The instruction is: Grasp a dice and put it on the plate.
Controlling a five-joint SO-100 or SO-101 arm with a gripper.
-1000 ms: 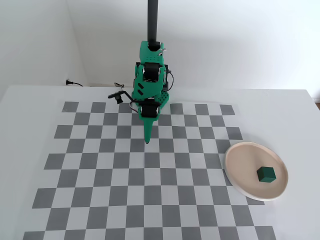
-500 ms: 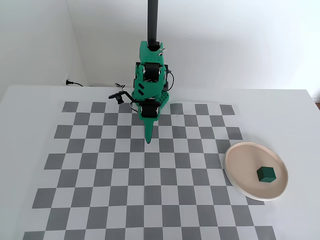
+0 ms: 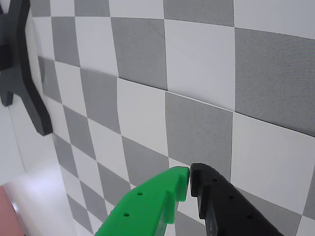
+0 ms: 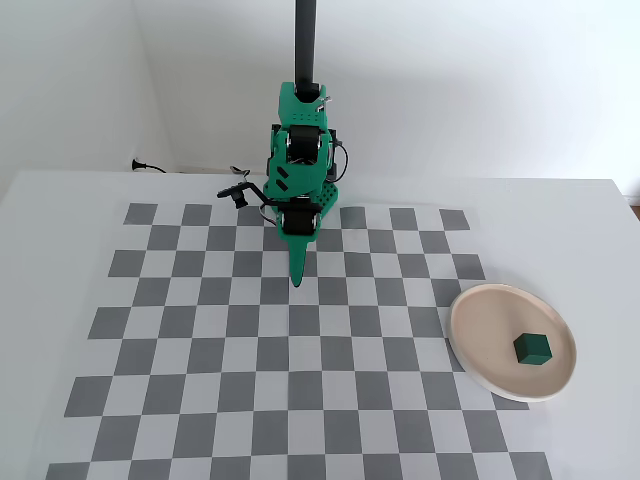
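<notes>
The dark green dice point(image 4: 533, 349) rests inside the pinkish-beige plate point(image 4: 480, 345) at the right of the fixed view. My gripper point(image 4: 296, 281) points down at the checkerboard near the arm's base, far to the left of the plate. In the wrist view the gripper point(image 3: 189, 174) has its green finger and black finger tip to tip, shut with nothing between them. A blurred pinkish edge sits at the wrist view's bottom left corner; the dice is out of that view.
The checkerboard mat point(image 4: 200, 350) covers most of the white table. The folded green arm point(image 4: 300, 170) and a dark vertical post point(image 4: 305, 40) stand at the back centre. A cable and plug point(image 4: 145, 166) lie at the back left. A black mount part point(image 3: 19, 69) fills the wrist view's left edge.
</notes>
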